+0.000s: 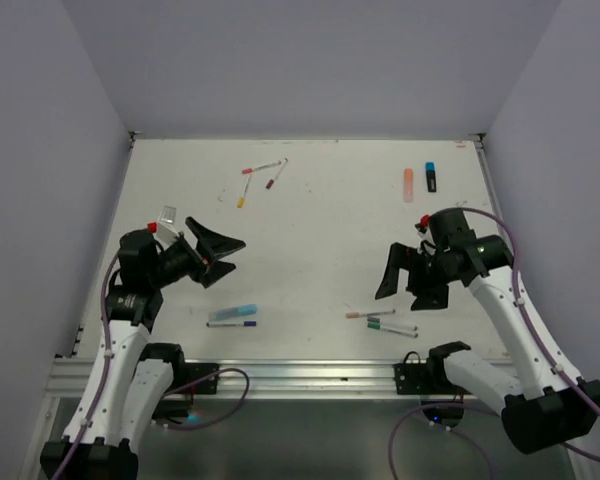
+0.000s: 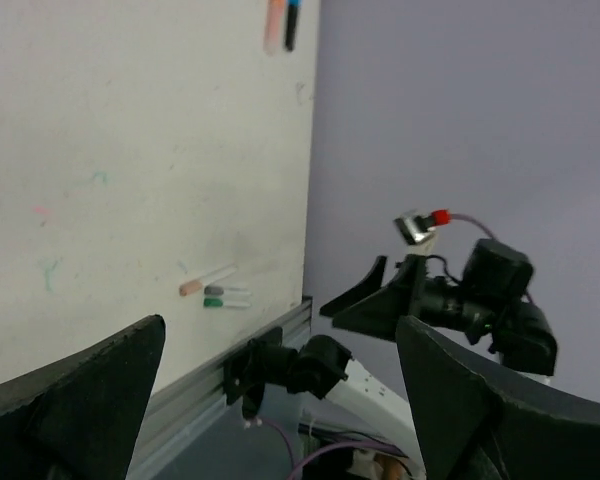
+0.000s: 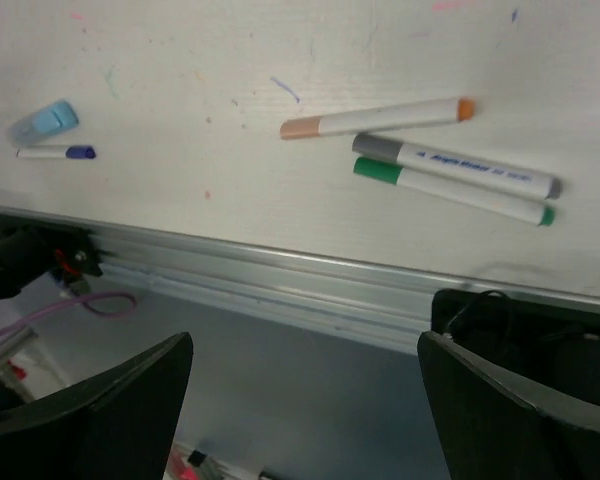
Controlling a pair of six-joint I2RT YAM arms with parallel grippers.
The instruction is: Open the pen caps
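We see left fingers and right fingers splayed, empty: matte black wedges. Just beyond right fingers, slim white pens on scuffed bench; smooth tan, grey, green caps still on.

You have an open stretch of table through the middle of the top view. Obstacles lie around it: scattered pens upper left, two highlighters upper right, a pen pair lower left and three pens lower right. Walls hem both sides.
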